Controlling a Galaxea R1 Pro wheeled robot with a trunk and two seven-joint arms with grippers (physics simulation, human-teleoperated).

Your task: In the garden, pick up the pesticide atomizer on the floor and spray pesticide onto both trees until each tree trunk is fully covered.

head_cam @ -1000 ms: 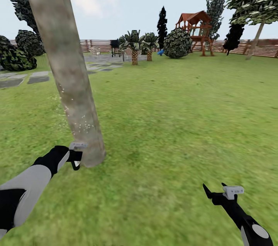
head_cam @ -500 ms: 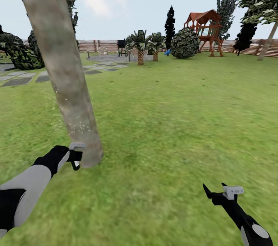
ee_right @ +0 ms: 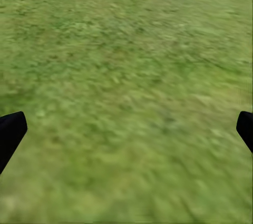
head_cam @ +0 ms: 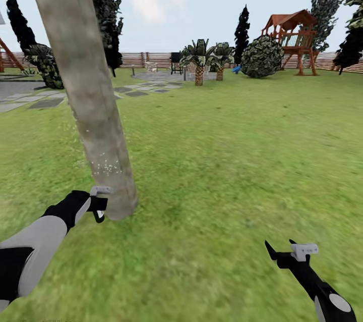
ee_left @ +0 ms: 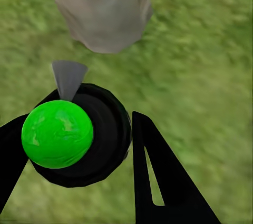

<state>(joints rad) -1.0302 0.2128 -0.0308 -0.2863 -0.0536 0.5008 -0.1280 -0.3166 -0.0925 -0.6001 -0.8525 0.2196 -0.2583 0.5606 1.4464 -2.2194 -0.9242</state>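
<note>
One pesticide atomizer (ee_left: 76,137) sits clamped between the two dark fingers (ee_left: 158,182) of the left gripper (head_cam: 99,206); in the left wrist view its black round body carries a bright green ball, and a grey cone-shaped nozzle points at the base of the tree trunk (head_cam: 85,85). In the head view the bottle shows as a small whitish and dark shape just beside the trunk's foot, close to touching it. One thick, leaning, grey-brown mottled trunk stands in view, rising out of the top of the picture. A patch of pesticide (head_cam: 107,166), fine white specks, lies on the lower part of the trunk above the gripper.

The left arm reaches forward and low from the left corner, its white and black forearm angled up toward the trunk. The right arm stretches forward at the lower right, with the right gripper (head_cam: 282,251) hanging over bare lawn (head_cam: 237,160); its two black fingertips (ee_right: 10,132) stand wide apart at opposite sides of the right wrist view, with nothing between them.

Open grass spreads right of the trunk and ahead. Far off stand two short palms (head_cam: 199,62), a round bush (head_cam: 262,57), one wooden play tower (head_cam: 295,42), grey paving stones (head_cam: 45,102) on the left, and a slatted fence (head_cam: 151,58) along the edge.
</note>
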